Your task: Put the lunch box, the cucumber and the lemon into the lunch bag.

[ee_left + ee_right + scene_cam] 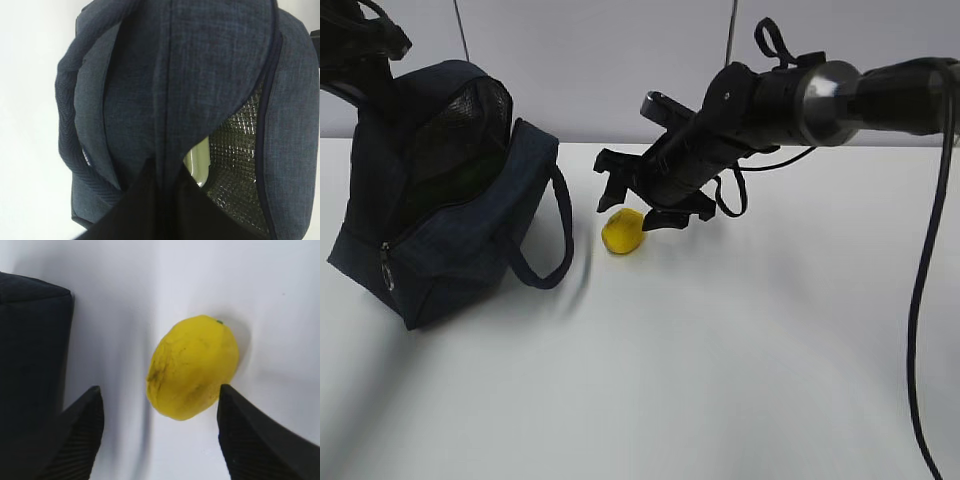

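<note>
The lemon [192,367] sat on the table beside the lunch bag [440,200], right gripper [160,435] spread wide around it; looked light but rollable, so I'd pinch its fat middle.

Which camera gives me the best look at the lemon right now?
The right wrist view: the lemon fills the middle of the picture, sharp and unblocked, between the open right pincer fingers. The exterior view shows it small on the table, partly under the pincer. The left wrist view shows the lunch bag with something pale green inside, no lemon.
</note>
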Robot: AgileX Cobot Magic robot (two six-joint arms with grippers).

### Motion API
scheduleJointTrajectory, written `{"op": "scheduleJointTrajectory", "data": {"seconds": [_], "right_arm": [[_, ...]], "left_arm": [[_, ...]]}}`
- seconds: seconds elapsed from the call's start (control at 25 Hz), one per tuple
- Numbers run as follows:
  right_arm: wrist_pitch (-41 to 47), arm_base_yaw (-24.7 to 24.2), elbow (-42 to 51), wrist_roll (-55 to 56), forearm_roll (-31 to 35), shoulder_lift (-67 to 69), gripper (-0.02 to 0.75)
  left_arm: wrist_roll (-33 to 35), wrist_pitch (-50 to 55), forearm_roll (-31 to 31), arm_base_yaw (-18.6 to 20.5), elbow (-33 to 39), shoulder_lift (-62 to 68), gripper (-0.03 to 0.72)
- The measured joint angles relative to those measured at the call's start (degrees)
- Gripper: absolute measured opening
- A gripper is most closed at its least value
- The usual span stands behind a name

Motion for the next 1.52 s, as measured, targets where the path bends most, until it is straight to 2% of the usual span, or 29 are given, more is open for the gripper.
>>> {"op": "scheduleJointTrajectory", "data": {"seconds": [1.12, 1.36, 1.52], "right_arm": [[-5.74, 0.00, 0.00, 1.31, 3.43, 4.67, 0.525], [-5.88, 0.00, 0.00, 1.31, 3.64, 4.76, 0.426], [-6.06, 0.00, 0.00, 1.31, 3.78, 4.76, 0.410]], "left_arm": [[1.34, 0.00, -1.60, 0.00, 0.00, 0.00, 0.004], [1.47, 0.00, -1.60, 0.00, 0.00, 0.00, 0.004], [1.53, 0.00, -1.60, 0.00, 0.00, 0.00, 0.004]]}}
